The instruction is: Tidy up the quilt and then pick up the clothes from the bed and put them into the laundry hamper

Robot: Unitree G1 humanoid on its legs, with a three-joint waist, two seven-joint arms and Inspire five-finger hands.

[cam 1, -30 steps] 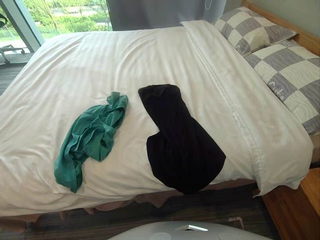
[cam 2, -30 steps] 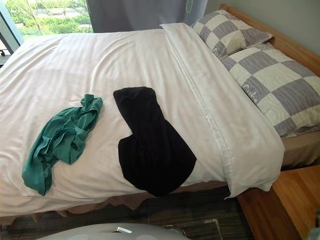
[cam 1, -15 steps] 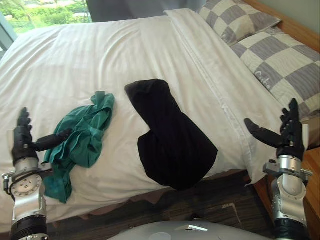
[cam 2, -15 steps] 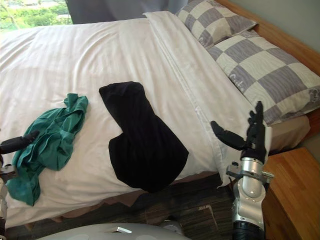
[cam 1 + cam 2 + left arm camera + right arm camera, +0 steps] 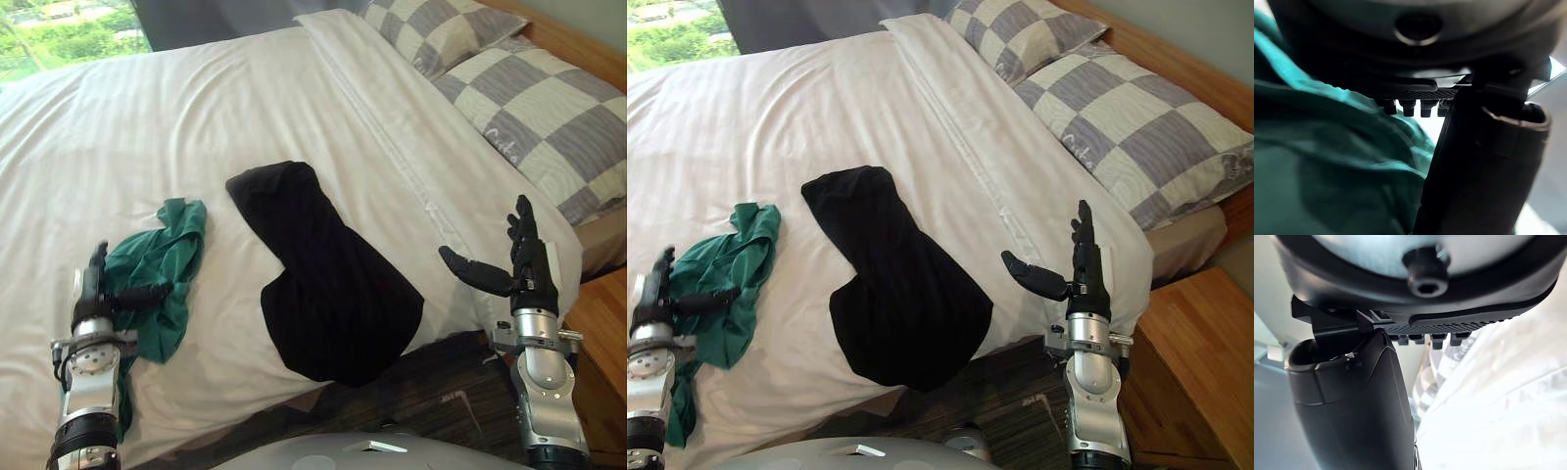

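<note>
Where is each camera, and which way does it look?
Left eye view: on the head, looking down at the white quilt, crumpled green garment and black garment; both arms show, left robot hand, right robot hand.
Right eye view: beside it; shares the same scene and hands.
Left wrist view: on the left wrist, facing along its thumb at the green garment.
Right wrist view: on the right wrist, facing the quilt and grey-checked pillows.

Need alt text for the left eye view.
Two open robot hands stand raised at the near edge of a white quilt: left hand at a crumpled green garment, right hand by the quilt's corner. A black garment lies flat between them; checked pillows upper right.
</note>
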